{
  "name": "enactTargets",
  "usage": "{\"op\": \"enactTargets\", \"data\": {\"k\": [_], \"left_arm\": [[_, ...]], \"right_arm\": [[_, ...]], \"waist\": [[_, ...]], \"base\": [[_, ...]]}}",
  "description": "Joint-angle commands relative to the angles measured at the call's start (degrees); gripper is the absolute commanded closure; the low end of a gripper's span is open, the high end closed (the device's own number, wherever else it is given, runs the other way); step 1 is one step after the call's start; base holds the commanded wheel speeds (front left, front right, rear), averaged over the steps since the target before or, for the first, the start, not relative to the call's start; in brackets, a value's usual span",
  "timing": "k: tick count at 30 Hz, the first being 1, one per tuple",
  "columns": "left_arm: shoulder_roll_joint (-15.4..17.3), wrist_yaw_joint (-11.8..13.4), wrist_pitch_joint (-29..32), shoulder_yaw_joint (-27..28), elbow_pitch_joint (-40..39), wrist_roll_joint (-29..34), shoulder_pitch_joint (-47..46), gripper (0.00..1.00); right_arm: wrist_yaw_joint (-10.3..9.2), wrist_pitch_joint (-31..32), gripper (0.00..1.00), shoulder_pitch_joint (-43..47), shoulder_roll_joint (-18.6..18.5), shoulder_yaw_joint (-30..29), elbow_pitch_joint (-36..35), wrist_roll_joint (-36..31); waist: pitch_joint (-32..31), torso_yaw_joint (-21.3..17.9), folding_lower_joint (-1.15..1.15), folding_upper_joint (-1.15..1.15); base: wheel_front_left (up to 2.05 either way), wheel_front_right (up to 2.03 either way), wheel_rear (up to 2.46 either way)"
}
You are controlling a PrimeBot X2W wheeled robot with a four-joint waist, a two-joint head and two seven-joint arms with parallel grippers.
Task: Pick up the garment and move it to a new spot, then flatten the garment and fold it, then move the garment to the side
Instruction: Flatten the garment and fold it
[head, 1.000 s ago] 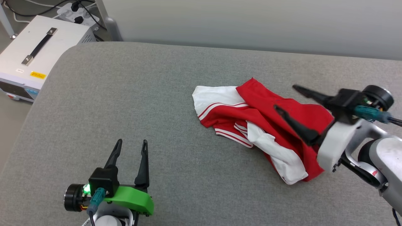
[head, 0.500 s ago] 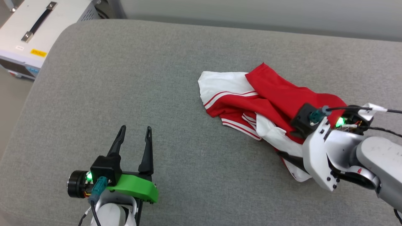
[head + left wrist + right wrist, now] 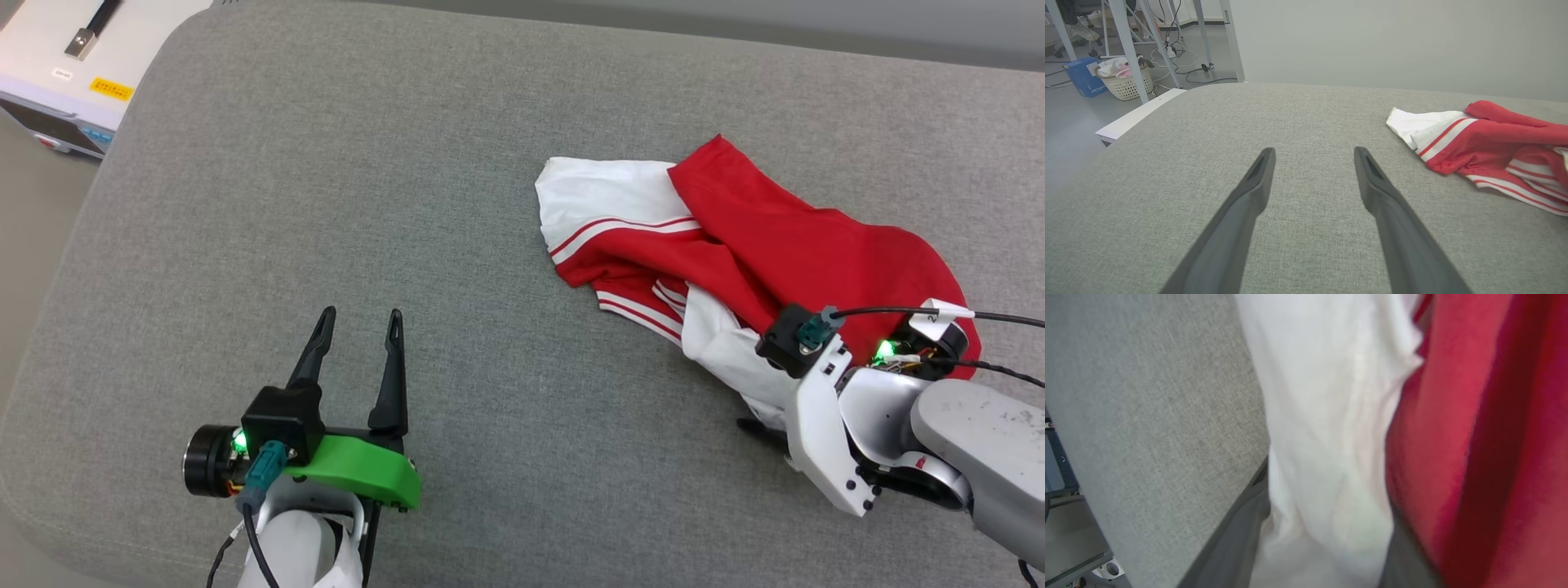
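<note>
We see the garment (image 3: 775, 245) lying crumpled at the right of the head view, on the grey fabric-covered counter (image 3: 367, 163). Its red body is heaped toward the right edge. One white sleeve with red striped trim spreads out at its upper left, and a second fold of white cloth trails toward the lower right.

The right tool (image 3: 1327, 498) comes in from the lower right of the head view and points down into that white fold. One dark fingertip (image 3: 747, 425) shows just beside the cloth there. In the right wrist view its two fingers stand apart, with white cloth between them and red cloth to the right (the picture is blurred). We cannot tell whether they press the cloth.

The left tool (image 3: 361, 312) sits at the lower left of the head view, well apart from the garment. Its fingers are spread wide, point up the frame and hold nothing. In the left wrist view they frame bare counter, with the garment at the right edge.

A white box (image 3: 49, 57) with a black handle stands off the counter at the upper left.
</note>
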Motion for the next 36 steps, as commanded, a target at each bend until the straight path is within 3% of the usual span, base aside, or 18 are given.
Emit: {"op": "enactTargets", "data": {"k": [1, 13, 19, 25, 30, 36], "left_arm": [[-0.24, 0.41, -0.34, 0.09, 0.22, -0.47, -0.60, 0.00], [-0.24, 0.53, -0.34, -0.57, 0.82, -0.66, -0.05, 0.00], [-0.25, 0.92, -0.34, -0.24, 0.81, -0.89, 1.53, 0.00], [-0.25, 1.50, -0.34, 0.24, 0.52, -1.08, 3.09, 0.00], [-0.25, 1.82, -0.34, 0.61, 0.33, -1.27, 4.29, 0.00], [-0.25, 1.84, -0.34, 0.51, 0.39, -1.34, 5.17, 0.00]], "right_arm": [[-0.02, -0.69, 1.00, 0.62, 1.16, 1.89, 0.66, 0.14], [-0.02, -16.32, 1.00, -13.73, -0.58, 1.86, 1.13, -4.61], [-0.02, -25.19, 1.00, -16.80, -2.31, -2.02, 2.66, -3.83], [-0.02, -33.01, 1.00, -10.55, -4.75, -8.59, 4.05, -1.90], [-0.02, -38.67, 1.00, 0.35, -6.35, -16.22, 6.19, 0.16], [-0.02, -41.89, 1.00, 15.19, -5.55, -28.27, 10.33, 2.18]], "waist": [[-0.61, -0.39, 0.00, 0.00], [-3.61, -0.13, 0.00, 0.00], [-5.18, -0.17, 0.00, 0.00], [-6.61, -1.25, 0.00, 0.00], [-7.77, -2.67, 0.00, 0.00], [-8.61, -3.82, 0.00, 0.00]], "base": [[0.00, 0.00, 0.00], [0.00, 0.00, 0.00], [0.00, 0.00, 0.00], [0.00, 0.00, 0.00], [0.00, 0.00, 0.00], [0.00, 0.00, 0.00]]}}
